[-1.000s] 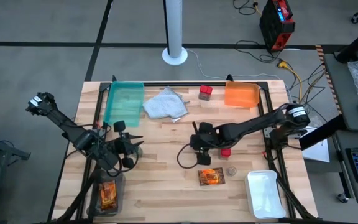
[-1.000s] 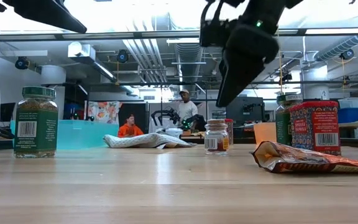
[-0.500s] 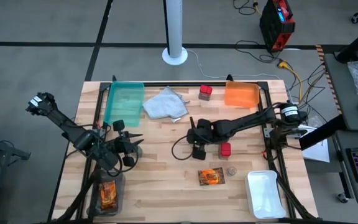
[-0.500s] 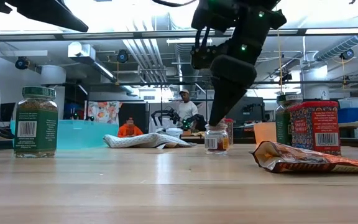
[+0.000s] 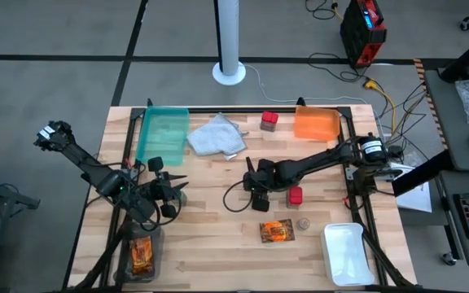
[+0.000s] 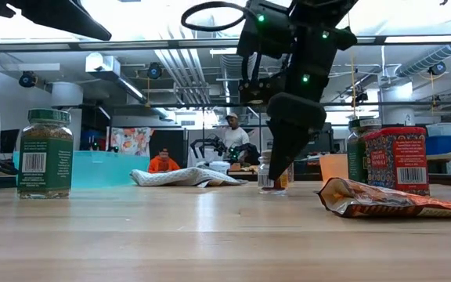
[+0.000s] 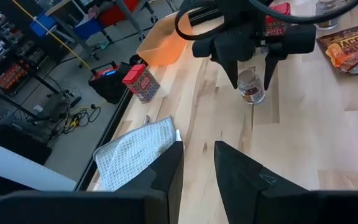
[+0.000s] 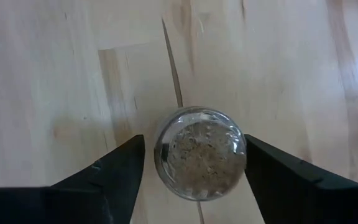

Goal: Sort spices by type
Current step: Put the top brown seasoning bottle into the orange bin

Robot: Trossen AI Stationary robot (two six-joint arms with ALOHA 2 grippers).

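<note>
A small clear-lidded spice jar (image 8: 200, 153) stands upright on the table's middle. My right gripper (image 8: 194, 146) points down over it, open, one finger on each side of the lid. The same jar (image 7: 250, 87) shows between those fingers in the left wrist view. A red boxy container (image 5: 295, 196) stands just right of it. An orange-brown packet (image 5: 276, 231) and a tiny grey jar (image 5: 303, 222) lie nearer. My left gripper (image 5: 169, 197) hovers at the left beside a green-capped jar (image 6: 45, 153), its fingers a little apart with nothing between them. My right gripper has its fingers down on either side of the small jar's lid (image 8: 166, 155). One finger (image 8: 126, 163) stands clear of the lid, and the other finger (image 8: 260, 155) is right at the rim. Whether that one touches, I cannot tell. The jar stands on the table.
At the far edge are a teal tray (image 5: 163, 130), a pale grey cloth (image 5: 216, 137), another red container (image 5: 269, 121) and an orange tray (image 5: 316, 124). A white tray (image 5: 347, 254) sits near right. Another packet (image 5: 142, 254) lies at the near left.
My right gripper has come down and a little toward the table's left edge, until its fingers stand around the small jar. The jar has stayed where it was.
</note>
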